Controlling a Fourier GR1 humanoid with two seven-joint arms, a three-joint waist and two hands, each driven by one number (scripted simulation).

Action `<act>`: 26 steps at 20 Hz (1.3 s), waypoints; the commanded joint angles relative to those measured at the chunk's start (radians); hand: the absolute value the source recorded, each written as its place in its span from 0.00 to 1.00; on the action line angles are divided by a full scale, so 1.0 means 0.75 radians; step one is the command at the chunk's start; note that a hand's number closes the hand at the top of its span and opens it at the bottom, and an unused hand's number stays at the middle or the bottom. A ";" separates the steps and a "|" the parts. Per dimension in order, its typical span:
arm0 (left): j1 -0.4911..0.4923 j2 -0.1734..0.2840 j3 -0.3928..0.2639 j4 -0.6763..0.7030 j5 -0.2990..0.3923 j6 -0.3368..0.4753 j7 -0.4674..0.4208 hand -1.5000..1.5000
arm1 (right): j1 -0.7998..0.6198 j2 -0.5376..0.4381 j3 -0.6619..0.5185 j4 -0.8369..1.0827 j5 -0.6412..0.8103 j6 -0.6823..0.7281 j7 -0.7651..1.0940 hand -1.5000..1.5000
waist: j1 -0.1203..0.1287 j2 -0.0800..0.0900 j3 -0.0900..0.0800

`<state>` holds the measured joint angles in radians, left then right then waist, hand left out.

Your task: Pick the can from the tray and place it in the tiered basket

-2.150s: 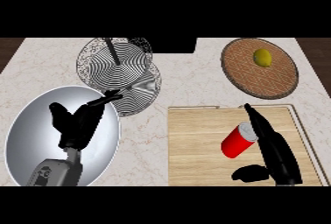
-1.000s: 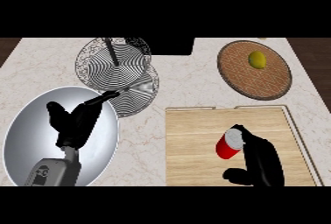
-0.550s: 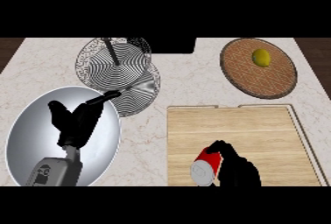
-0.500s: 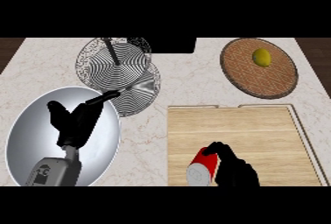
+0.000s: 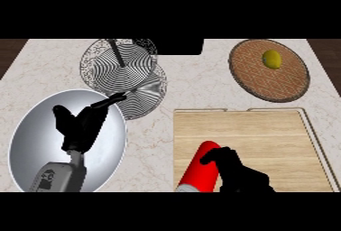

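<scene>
The right hand (image 5: 241, 173) rises from the 6 o'clock edge, fingers and thumb curled round the red can (image 5: 200, 168), which is held tilted above the wooden tray (image 5: 266, 131)'s 7 o'clock corner. The left hand (image 5: 81, 127) rests over the silver plate (image 5: 40, 122) at 9 o'clock, fingers relaxed and spread, pointing toward the tiered basket (image 5: 123, 72) at 11 o'clock

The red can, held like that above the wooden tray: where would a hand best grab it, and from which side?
Probably round its middle. The red can is held tilted above the wooden tray, its long round side open, so fingers wrap across it. The right hand already curls round it from the right.
</scene>
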<state>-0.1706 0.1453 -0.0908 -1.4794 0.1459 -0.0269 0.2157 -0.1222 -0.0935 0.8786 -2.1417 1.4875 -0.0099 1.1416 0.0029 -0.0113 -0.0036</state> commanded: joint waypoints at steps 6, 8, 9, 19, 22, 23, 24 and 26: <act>-0.016 0.008 0.014 0.022 0.004 -0.012 0.007 0.50 | -0.408 0.121 -0.076 -0.117 -0.095 0.308 0.296 1.00 | 0.027 0.008 -0.006; -0.008 0.000 -0.007 0.025 0.022 -0.044 0.018 0.50 | -0.476 0.122 -0.121 -0.068 -0.152 0.308 0.318 1.00 | 0.035 0.010 -0.006; -0.035 0.001 -0.002 0.007 0.020 -0.030 0.043 0.50 | -0.526 0.122 -0.176 -0.036 -0.191 0.325 0.311 1.00 | 0.040 0.011 -0.005; -0.099 -0.052 -0.028 0.066 -0.022 0.012 0.046 0.50 | -0.970 0.124 -0.525 0.355 -0.475 0.222 0.364 1.00 | 0.075 0.022 -0.003; -0.068 -0.039 -0.042 0.026 -0.010 -0.022 0.049 0.50 | -1.118 0.124 -0.670 0.560 -0.543 0.181 0.327 1.00 | 0.104 0.025 -0.002; -0.088 -0.045 -0.035 0.047 0.001 -0.029 0.045 0.50 | -1.182 0.124 -0.707 0.630 -0.558 0.148 0.306 1.00 | 0.099 0.029 -0.002; -0.118 -0.053 -0.044 0.051 -0.014 -0.012 0.071 0.50 | -1.261 0.124 -0.698 0.677 -0.587 0.157 0.339 1.00 | 0.108 0.026 -0.002; -0.088 -0.029 -0.036 0.057 -0.019 -0.035 0.032 0.50 | -1.316 0.124 -0.734 0.833 -0.609 0.068 0.295 1.00 | 0.097 0.030 -0.001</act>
<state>-0.2340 0.1158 -0.1196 -1.4537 0.1378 -0.0458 0.2470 -0.9750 -0.0111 0.3793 -1.6844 1.0817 0.1083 1.1827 0.0760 0.0067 -0.0046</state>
